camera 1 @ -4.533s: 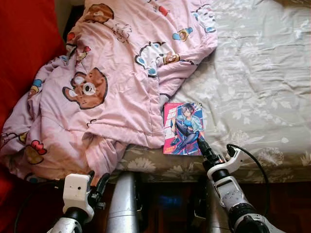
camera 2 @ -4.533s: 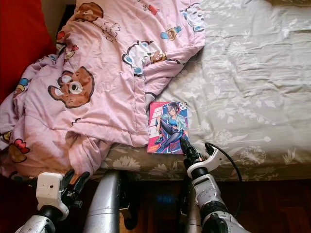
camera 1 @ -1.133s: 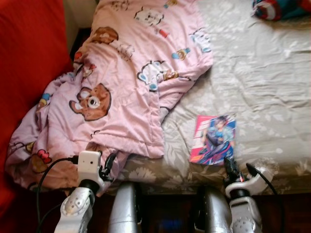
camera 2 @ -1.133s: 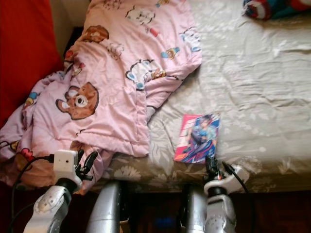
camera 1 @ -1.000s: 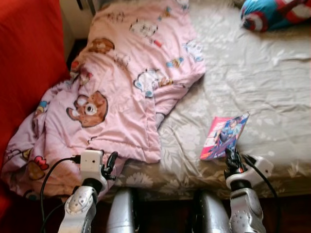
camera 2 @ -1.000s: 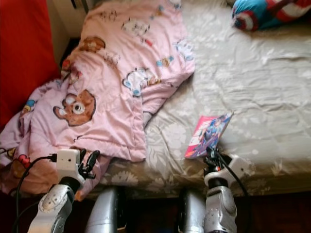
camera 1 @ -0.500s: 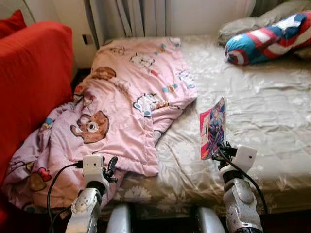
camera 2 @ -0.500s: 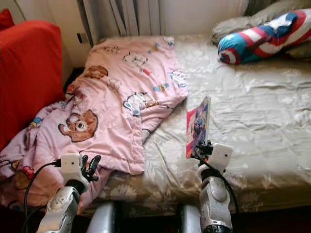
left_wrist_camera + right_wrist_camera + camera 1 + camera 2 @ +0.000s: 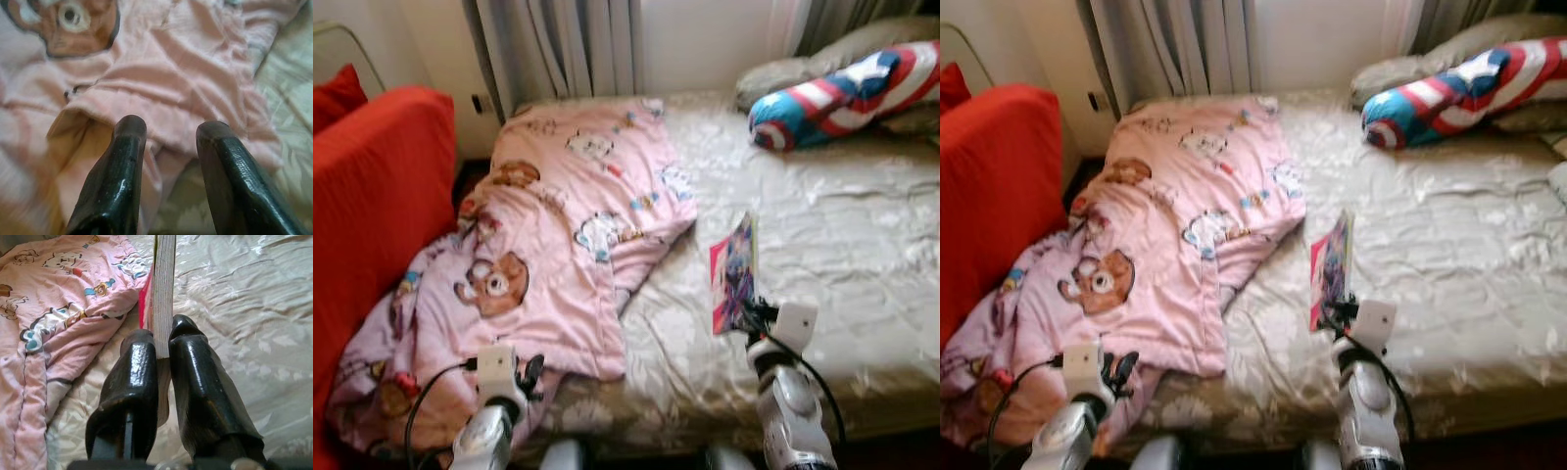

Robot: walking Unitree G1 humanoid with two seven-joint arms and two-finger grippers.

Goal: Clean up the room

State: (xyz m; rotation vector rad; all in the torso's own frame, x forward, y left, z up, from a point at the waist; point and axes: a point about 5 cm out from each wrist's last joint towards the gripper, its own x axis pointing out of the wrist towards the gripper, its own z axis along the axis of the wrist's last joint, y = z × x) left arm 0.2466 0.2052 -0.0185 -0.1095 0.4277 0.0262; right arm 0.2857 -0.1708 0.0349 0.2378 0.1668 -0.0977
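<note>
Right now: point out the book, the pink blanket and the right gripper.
book (image 9: 733,274), left eye view, on its front cover.
pink blanket (image 9: 558,255), left eye view, mid-fabric by the cartoon prints.
right gripper (image 9: 164,345), right wrist view, between the fingertips clamping the book's page edge.

A bed (image 9: 862,255) under a pale floral sheet — grey curtains (image 9: 558,44) behind, a red sofa (image 9: 372,196) alongside.

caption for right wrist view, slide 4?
Right gripper shut on the comic book, held edge-up above the grey bedsheet, pink blanket alongside.
</note>
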